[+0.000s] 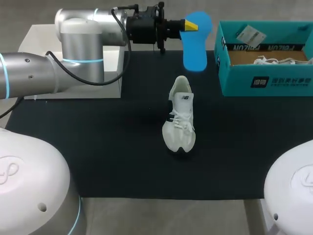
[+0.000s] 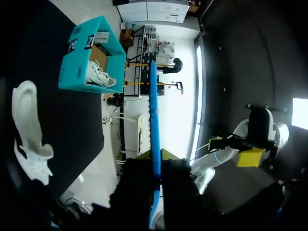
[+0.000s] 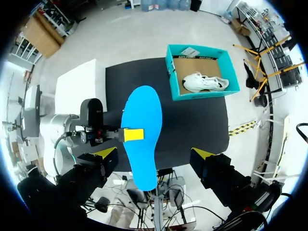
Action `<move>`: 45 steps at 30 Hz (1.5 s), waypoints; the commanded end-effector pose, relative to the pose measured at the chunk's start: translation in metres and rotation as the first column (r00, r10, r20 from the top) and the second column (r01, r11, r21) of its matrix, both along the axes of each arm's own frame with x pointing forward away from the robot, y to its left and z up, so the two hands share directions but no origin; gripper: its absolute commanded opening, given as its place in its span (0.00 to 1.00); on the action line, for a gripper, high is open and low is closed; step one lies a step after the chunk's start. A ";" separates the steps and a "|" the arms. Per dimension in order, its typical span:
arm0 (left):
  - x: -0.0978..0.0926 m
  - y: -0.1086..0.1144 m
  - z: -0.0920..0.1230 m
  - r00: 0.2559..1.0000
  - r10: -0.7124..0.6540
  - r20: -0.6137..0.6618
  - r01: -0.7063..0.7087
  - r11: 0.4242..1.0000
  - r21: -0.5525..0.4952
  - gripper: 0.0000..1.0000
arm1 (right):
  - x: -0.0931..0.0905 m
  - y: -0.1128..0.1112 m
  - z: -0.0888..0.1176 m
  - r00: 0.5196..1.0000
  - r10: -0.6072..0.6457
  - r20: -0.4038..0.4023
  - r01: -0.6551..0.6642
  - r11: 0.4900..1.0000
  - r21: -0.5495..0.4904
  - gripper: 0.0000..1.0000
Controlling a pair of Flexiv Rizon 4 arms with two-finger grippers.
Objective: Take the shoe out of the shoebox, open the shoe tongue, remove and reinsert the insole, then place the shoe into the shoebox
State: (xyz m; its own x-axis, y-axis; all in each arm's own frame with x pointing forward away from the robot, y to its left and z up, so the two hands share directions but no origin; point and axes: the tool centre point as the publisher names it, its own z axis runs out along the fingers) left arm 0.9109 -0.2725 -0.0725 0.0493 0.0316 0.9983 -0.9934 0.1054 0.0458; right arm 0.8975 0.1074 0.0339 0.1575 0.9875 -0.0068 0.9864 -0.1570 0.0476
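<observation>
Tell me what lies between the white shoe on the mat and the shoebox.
Only bare black mat lies between the shoe and the shoebox, as the head view shows; the blue insole, held in the left gripper, is farther back.

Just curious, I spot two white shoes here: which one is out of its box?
The shoe standing alone on the black mat, mid-table. The other shoe lies inside the teal shoebox.

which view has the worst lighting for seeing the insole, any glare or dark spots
Left wrist view is worst: the bright background backlights the edge-on insole and the left tool is dark. Head view is evenly lit, the white shoe clear on the black mat. Right wrist view shows the insole's face well lit.
</observation>
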 end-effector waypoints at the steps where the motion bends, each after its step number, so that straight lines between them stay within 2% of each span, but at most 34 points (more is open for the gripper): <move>1: 0.000 0.000 0.001 1.000 -0.003 -0.003 0.003 1.000 -0.001 0.00 | -0.007 0.005 0.002 1.000 -0.016 0.022 0.021 0.973 -0.230 1.00; 3: 0.001 0.000 0.001 1.000 -0.002 -0.003 0.002 1.000 -0.002 0.00 | -0.006 0.004 0.000 1.000 -0.008 0.019 0.011 0.985 -0.171 1.00; 8: 0.003 0.002 0.003 1.000 0.006 -0.001 -0.006 1.000 -0.007 0.00 | -0.006 0.004 -0.002 0.997 0.038 0.071 -0.042 0.997 0.059 1.00; 10: 0.003 0.002 0.003 1.000 0.006 -0.002 -0.006 1.000 -0.009 0.00 | -0.006 0.005 -0.003 0.996 0.040 0.078 -0.047 0.995 0.088 1.00; 18: 0.004 0.002 0.001 1.000 0.004 -0.005 -0.004 1.000 -0.014 0.00 | -0.006 0.007 -0.005 0.997 0.049 0.062 -0.052 0.997 0.060 1.00; 45: 0.000 0.004 0.001 1.000 0.006 0.007 -0.006 1.000 -0.018 0.00 | -0.006 0.007 -0.005 0.997 0.049 0.062 -0.052 0.997 0.060 1.00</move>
State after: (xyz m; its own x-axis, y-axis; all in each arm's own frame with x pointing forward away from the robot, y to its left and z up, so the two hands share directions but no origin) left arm 0.9112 -0.2687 -0.0722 0.0416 0.0529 0.9977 -0.9942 0.1009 0.0361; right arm 0.8912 0.1146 0.0293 0.1047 0.9926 0.0616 0.9890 -0.1104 0.0985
